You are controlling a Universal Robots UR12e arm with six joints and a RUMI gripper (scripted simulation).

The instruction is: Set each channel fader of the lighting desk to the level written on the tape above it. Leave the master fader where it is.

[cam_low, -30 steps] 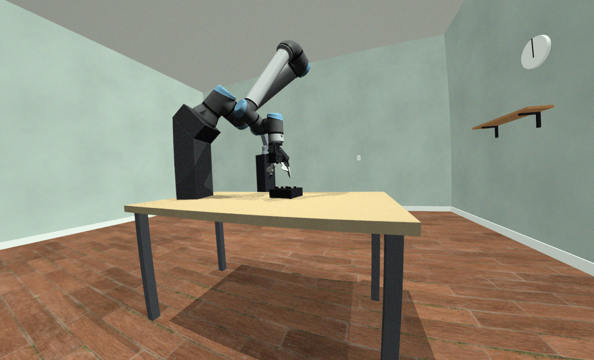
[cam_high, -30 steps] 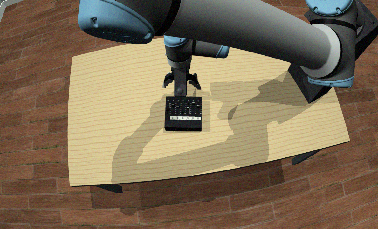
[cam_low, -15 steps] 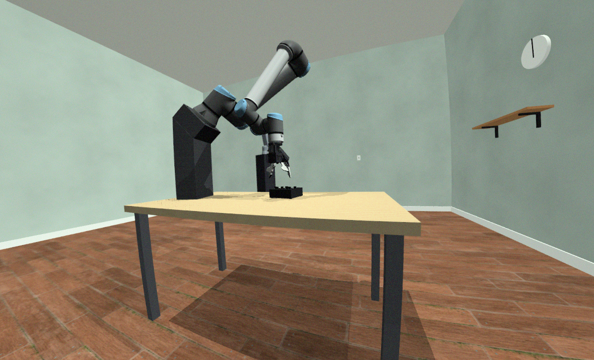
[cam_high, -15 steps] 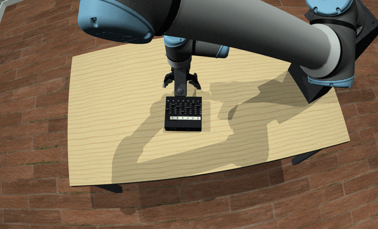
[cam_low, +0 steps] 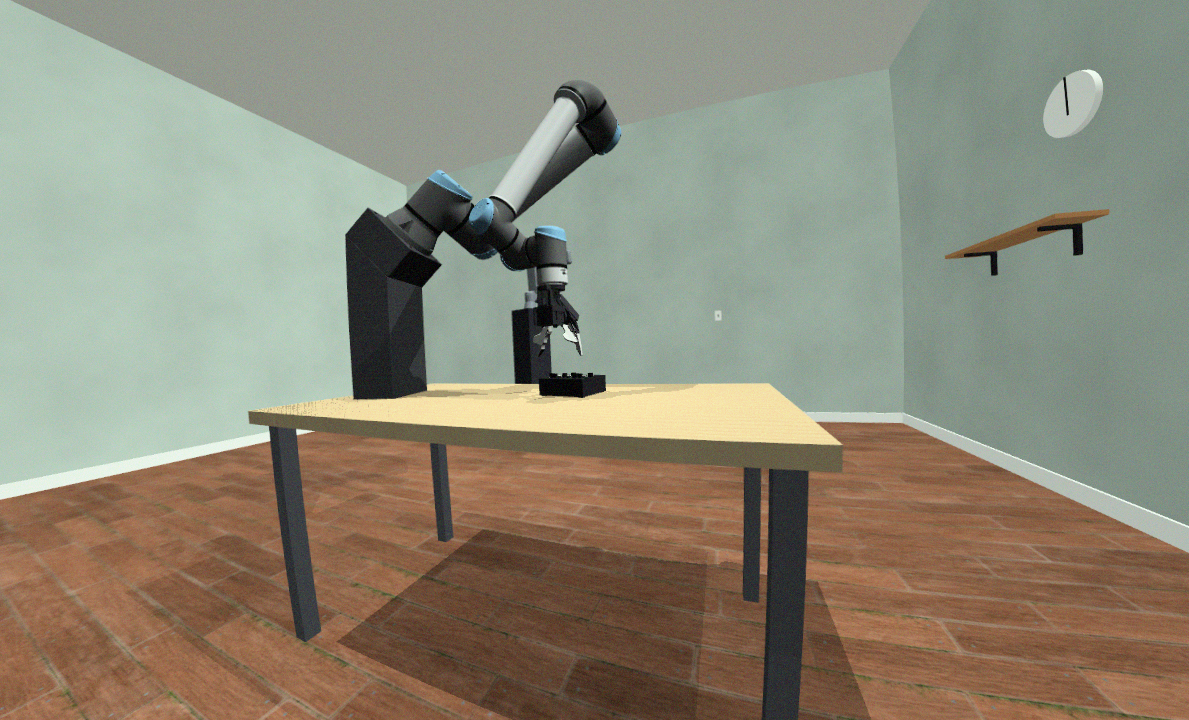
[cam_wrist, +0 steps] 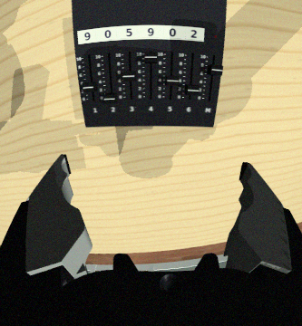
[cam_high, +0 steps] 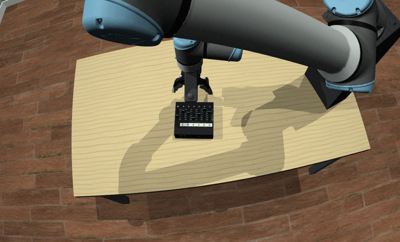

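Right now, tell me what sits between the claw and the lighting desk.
Nothing but bare wooden table, crossed by shadow. The wrist view shows it: the open claw holds nothing and stands short of the lighting desk.

On the lighting desk (cam_wrist: 148, 68), a white tape strip (cam_wrist: 141, 33) along its far part reads 9 0 5 9 0 2, one digit above each channel fader. Along the near edge, small labels (cam_wrist: 151, 109) read 1 2 3 4 5 6 and M. Scale numbers beside each slot are mostly too small to read.
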